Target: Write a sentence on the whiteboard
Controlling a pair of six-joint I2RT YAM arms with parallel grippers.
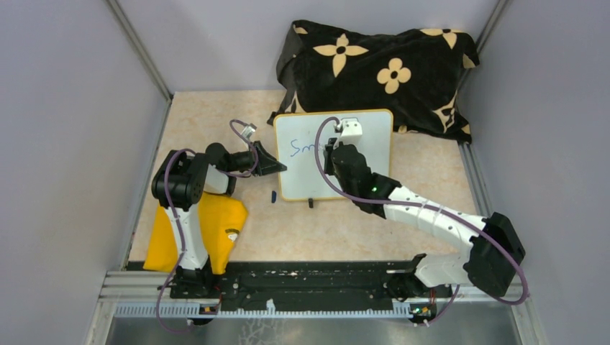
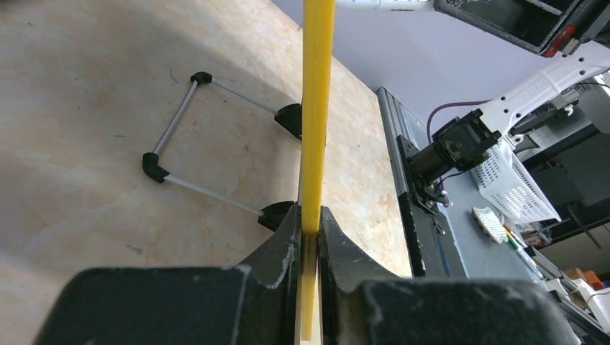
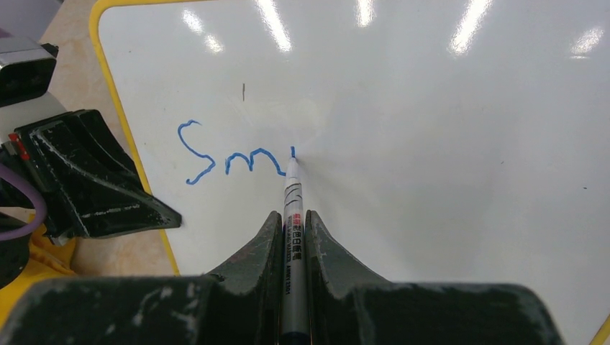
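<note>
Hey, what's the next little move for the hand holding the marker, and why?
Probably draw the marker tip on across the whiteboard, extending the short stroke beside the blue "Sm". The right hand grips the marker and the left hand clamps the yellow rim.

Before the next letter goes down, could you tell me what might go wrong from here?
The left gripper pinches the whiteboard only by its thin yellow rim; pen pressure might twist it loose. The marker sits in a narrow pinch of the right gripper; it could slip and smear the blue letters.
</note>
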